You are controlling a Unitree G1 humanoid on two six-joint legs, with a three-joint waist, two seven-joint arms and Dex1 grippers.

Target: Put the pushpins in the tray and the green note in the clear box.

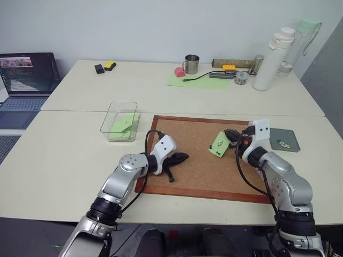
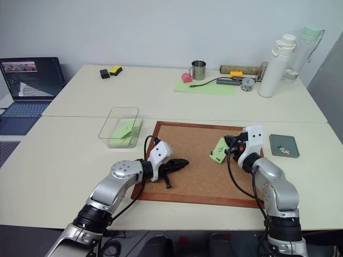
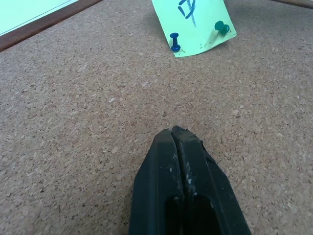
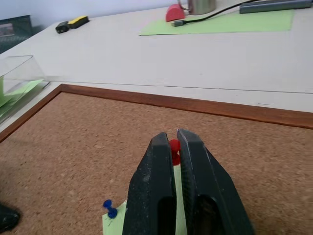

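A laptop (image 1: pixel 27 80) sits open at the far left, with a steel mug (image 1: pixel 192 64) and a white bottle (image 1: pixel 272 59) along the back edge. On the cork board (image 1: pixel 193 176), the right gripper (image 4: pixel 171 147) is pinched on a red pushpin (image 4: pixel 174 151) at the green note (image 1: pixel 220 144); a blue pushpin (image 4: pixel 110 209) stands just beside. The left gripper (image 3: pixel 173 134) lies closed and empty on the cork, well short of the note. The clear box (image 1: pixel 119 122) is left of the board, the tray (image 1: pixel 284 140) right; its small contents are hard to make out.
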